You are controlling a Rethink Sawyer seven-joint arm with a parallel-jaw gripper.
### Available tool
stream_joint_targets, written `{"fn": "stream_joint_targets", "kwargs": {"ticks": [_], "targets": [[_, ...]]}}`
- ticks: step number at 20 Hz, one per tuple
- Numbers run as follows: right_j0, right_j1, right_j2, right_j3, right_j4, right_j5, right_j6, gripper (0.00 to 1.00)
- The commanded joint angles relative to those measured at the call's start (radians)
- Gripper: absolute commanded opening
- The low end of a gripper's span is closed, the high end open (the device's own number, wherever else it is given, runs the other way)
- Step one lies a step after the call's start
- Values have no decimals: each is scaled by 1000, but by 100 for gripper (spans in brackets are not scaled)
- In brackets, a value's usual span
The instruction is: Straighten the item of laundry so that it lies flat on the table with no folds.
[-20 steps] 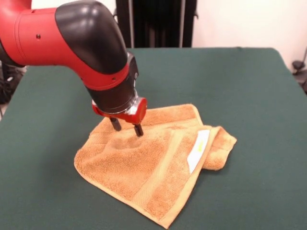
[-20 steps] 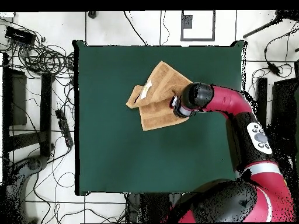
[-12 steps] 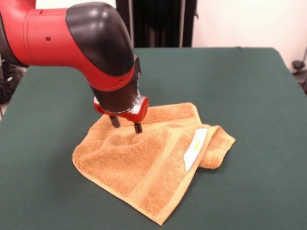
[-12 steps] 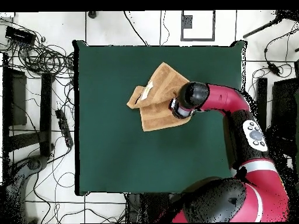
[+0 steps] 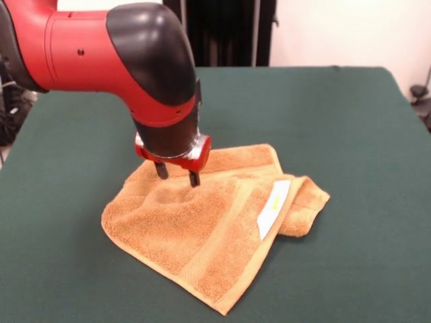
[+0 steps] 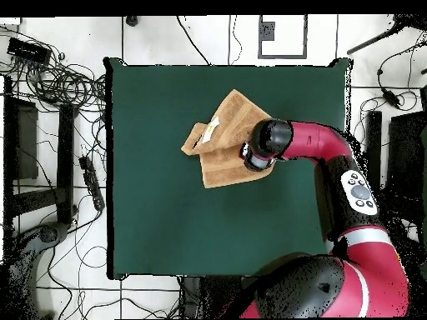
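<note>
The orange-tan towel [image 5: 202, 229] lies on the green table [image 5: 350, 134], doubled over itself. A woven band and a white tag [image 5: 272, 208] face up, and the right corner [image 5: 306, 202] is rolled under. My gripper [image 5: 178, 175] points down over the towel's far left part. It is open, its fingertips [image 5: 194, 180] at the terry surface with nothing held between them. In the overhead view the towel [image 6: 221, 137] sits in the upper middle of the table [image 6: 167, 208], and the gripper [image 6: 248, 156] is at its right edge beneath the wrist.
Bare green felt surrounds the towel on all sides. Tangled cables [image 6: 58, 79] and dark equipment [image 6: 25, 142] lie on the floor beside the table's left edge in the overhead view. Dark stands [image 5: 215, 33] rise behind the table's far edge.
The arm has swung a little to the right in the front view and the gripper has stayed at about the same height. The towel has slid a small way to the left.
</note>
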Motion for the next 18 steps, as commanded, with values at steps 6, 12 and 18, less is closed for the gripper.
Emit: {"fn": "stream_joint_targets", "kwargs": {"ticks": [6, 12, 18], "targets": [[57, 47, -64, 223, -118, -169, -39, 100], [77, -48, -64, 204, -105, -294, 33, 100], [54, -248, -25, 271, -63, -331, -22, 100]]}}
